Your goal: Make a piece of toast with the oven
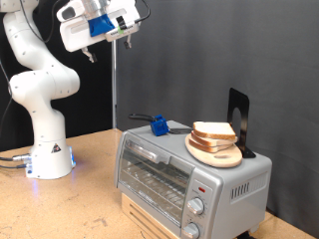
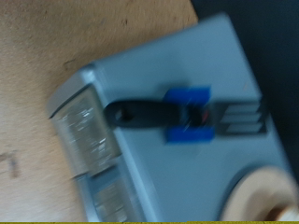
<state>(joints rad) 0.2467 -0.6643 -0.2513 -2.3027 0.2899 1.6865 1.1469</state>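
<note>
The silver-grey oven stands at the exterior view's lower right with its glass door shut. On its top a round wooden plate carries pale tan bread with a brown crust, which looks like three stacked slices. My gripper hangs high above the oven's left end, holding nothing that shows. The wrist view looks down on the oven's top and shows no fingers.
A blue block with a black handle lies on the oven top left of the plate; it also shows in the wrist view. A black upright stand is behind the plate. The arm's white base stands on the wooden table.
</note>
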